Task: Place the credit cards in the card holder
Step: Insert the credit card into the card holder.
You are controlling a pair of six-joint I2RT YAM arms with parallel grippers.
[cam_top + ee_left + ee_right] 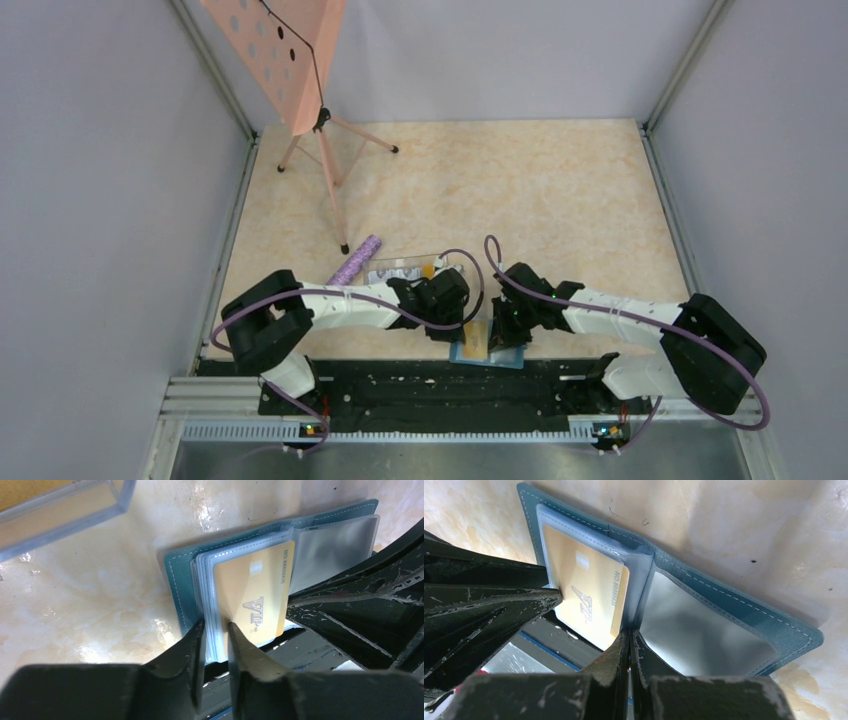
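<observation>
Black fingers of my left gripper (216, 630) stand narrow, closing at the near edge of the clear sleeves (204, 575) of the card holder (177, 580). My right gripper (630, 635) is closed on the sleeve fold at the spine. The holder lies open at the table's near edge, between both wrists. A gold card (255, 590) lies on the left sleeve stack, long axis running away from my left fingers, the nearer pair. I cannot tell how deep it sits. In the top view my arms hide part of the holder.
</observation>
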